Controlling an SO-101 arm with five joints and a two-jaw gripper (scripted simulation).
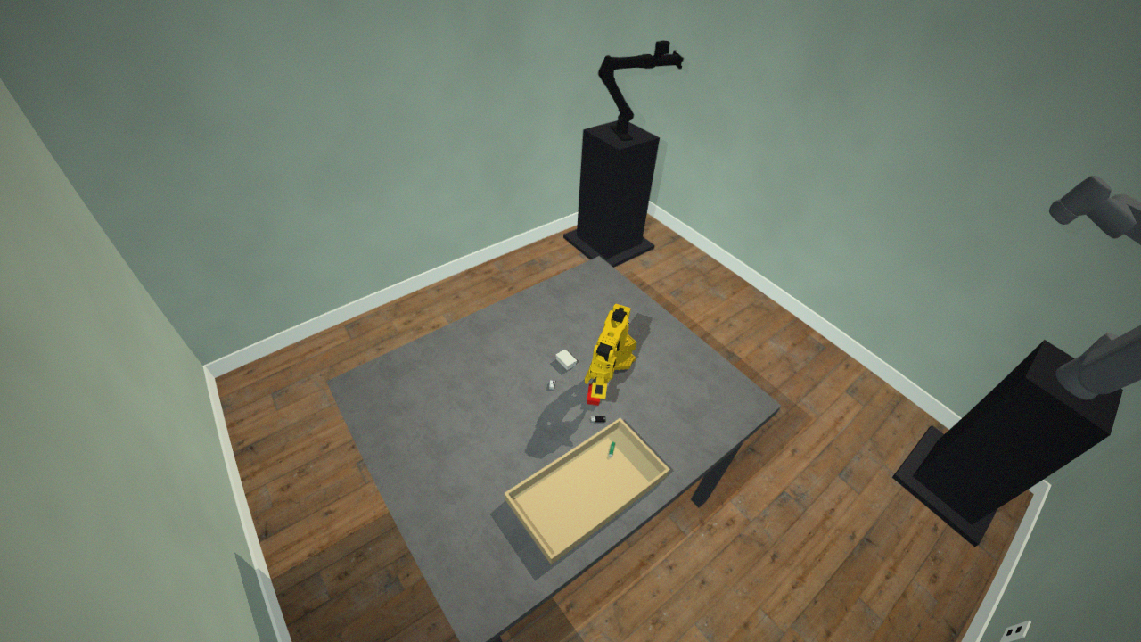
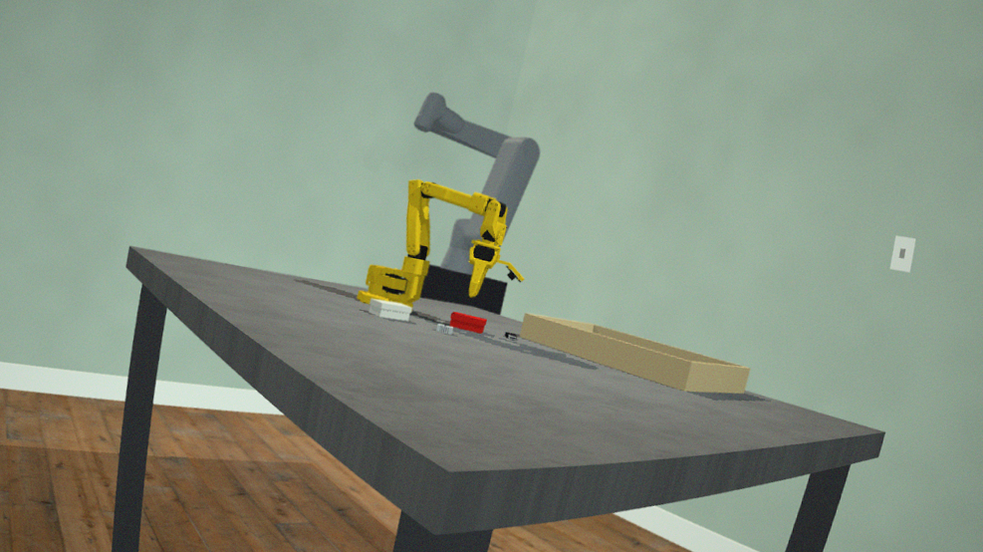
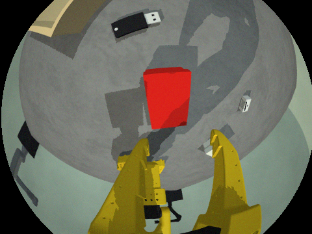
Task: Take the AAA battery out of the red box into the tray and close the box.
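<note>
With pincer (image 1: 597, 391) (image 2: 496, 288) (image 3: 181, 136) parted and empty, poised above the red box (image 1: 592, 403) (image 2: 467, 322) (image 3: 169, 97). AAA battery (image 1: 611, 448) already in the tray (image 1: 562, 458) (image 2: 605, 351) (image 3: 69, 23), toward the table's (image 1: 447, 382) (image 2: 456, 394) (image 3: 81, 75) right corner from above. Lid apparently seated level; probably only final stillness left to confirm.

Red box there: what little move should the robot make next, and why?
I'd probably lift the tool slightly straight up, then stop. Its fingers stand apart above the red box, whose lid looks on and level, and the green battery already lies in the tray.
</note>
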